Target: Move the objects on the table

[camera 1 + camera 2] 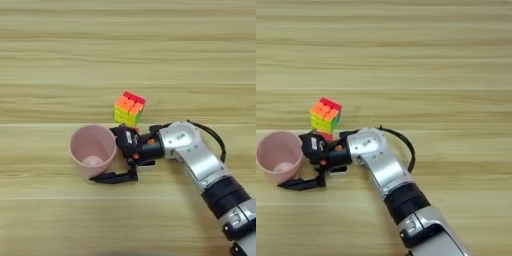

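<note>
A pink plastic cup (92, 145) stands upright on the table (50, 60), its mouth open to me. My right gripper (103, 154) is mostly open at the cup's right side. One black finger (121, 136) sits by the cup's right rim. The other finger (112, 177) reaches left along the table just in front of the cup, so the cup's near right wall lies between them. A multicoloured puzzle cube (129, 108) rests just behind the gripper. A small bit of red (327, 136) shows between the cube and the gripper.
The silver forearm (200, 162) runs in from the bottom right corner, with a black cable (215, 137) looping over the wrist. Bare wood lies behind the cube and to the left of the cup.
</note>
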